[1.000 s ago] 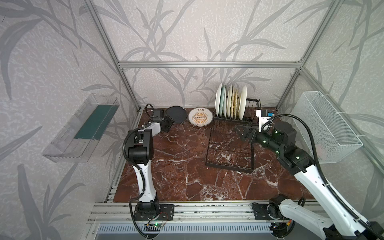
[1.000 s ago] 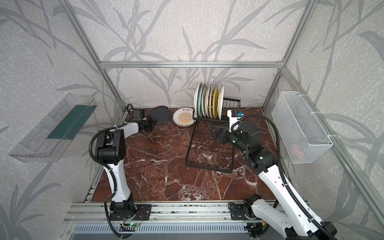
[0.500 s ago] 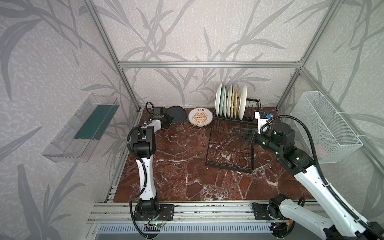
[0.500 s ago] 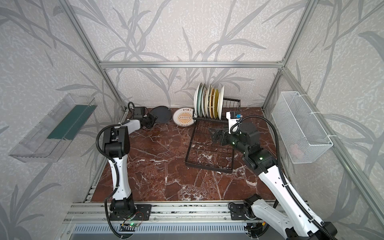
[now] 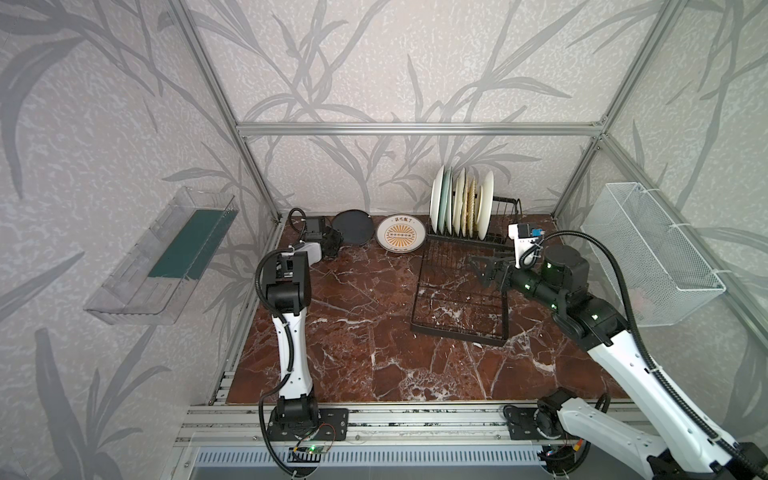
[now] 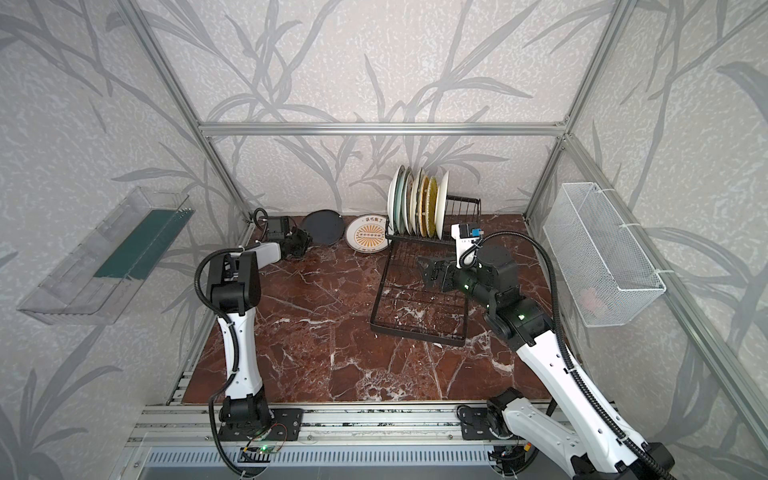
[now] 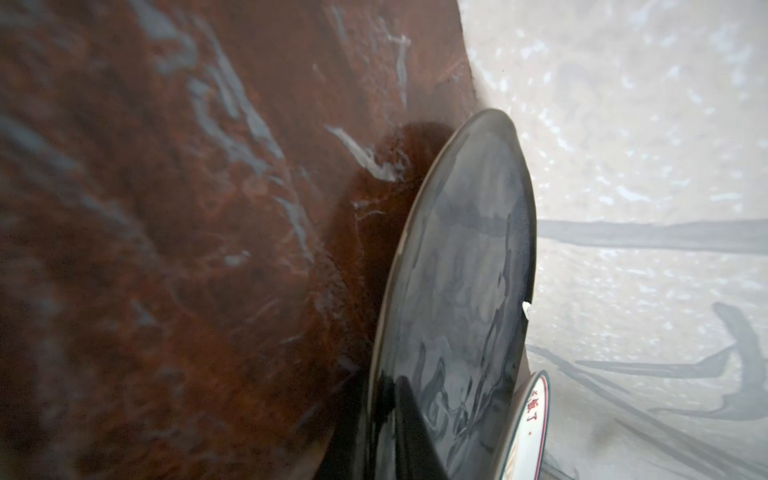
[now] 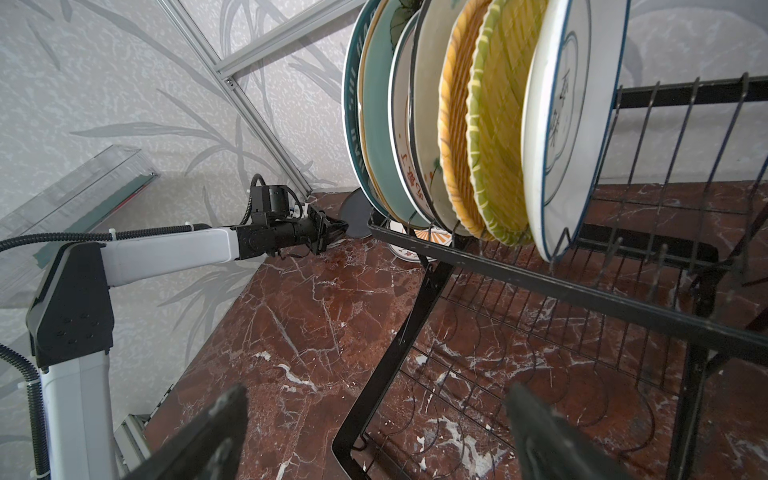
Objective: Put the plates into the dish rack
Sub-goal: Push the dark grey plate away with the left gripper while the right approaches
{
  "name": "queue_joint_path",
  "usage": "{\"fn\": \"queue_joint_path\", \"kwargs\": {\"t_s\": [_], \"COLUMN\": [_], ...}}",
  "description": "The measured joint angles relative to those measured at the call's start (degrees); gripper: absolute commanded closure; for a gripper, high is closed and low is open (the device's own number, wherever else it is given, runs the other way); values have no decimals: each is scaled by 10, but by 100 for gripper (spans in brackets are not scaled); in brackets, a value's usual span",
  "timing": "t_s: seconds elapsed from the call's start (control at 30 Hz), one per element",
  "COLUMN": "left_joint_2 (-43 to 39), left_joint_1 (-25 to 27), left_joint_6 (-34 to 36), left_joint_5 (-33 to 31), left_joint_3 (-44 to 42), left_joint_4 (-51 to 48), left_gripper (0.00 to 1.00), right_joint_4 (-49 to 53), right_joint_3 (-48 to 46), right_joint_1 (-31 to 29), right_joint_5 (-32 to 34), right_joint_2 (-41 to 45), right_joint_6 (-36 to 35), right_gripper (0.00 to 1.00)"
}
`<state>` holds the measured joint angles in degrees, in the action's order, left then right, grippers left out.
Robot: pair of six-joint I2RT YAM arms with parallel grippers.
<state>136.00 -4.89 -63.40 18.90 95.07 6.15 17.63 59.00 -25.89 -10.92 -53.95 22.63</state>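
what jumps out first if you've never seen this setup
A row of upright plates fills the raised end of the black wire dish rack at the back of the marble table. Left of it, the left hand grips the rim of a matte black plate beside an orange-sunburst plate, while the right hand hangs open over the rack's flat tray.

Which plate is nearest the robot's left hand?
The black plate, the only all-dark one, right at the left gripper. The sunburst plate sits farther along, and the other plates stand in the dish rack.
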Motion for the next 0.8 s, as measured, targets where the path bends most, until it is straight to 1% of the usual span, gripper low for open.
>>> {"fn": "queue_joint_path", "kwargs": {"t_s": [0.03, 0.1, 0.2, 0.27, 0.57, 0.8], "left_joint_2": [0, -1, -11, -29, -138, -186], "left_joint_1": [-1, -3, -6, -7, -31, -43], "left_joint_6": [-3, -3, -8, -14, -52, -77], "left_joint_5": [3, 6, 10, 14, 38, 55], "left_joint_3": [-3, -12, -47, -86, -313, -437], "left_joint_4": [8, 26, 66, 94, 245, 347], "left_gripper": [100, 100, 100, 100, 100, 100], "right_joint_4": [1, 3, 5, 4, -16, -38], "right_joint_3": [0, 0, 0, 0, -13, -28], "right_joint_1": [0, 0, 0, 0, -9, -30], "right_joint_5": [0, 1, 2, 2, -8, -13], "right_joint_2": [0, 0, 0, 0, -14, -24], "right_joint_6": [0, 0, 0, 0, 2, -5], "right_gripper": [4, 4, 4, 4, 4, 3]}}
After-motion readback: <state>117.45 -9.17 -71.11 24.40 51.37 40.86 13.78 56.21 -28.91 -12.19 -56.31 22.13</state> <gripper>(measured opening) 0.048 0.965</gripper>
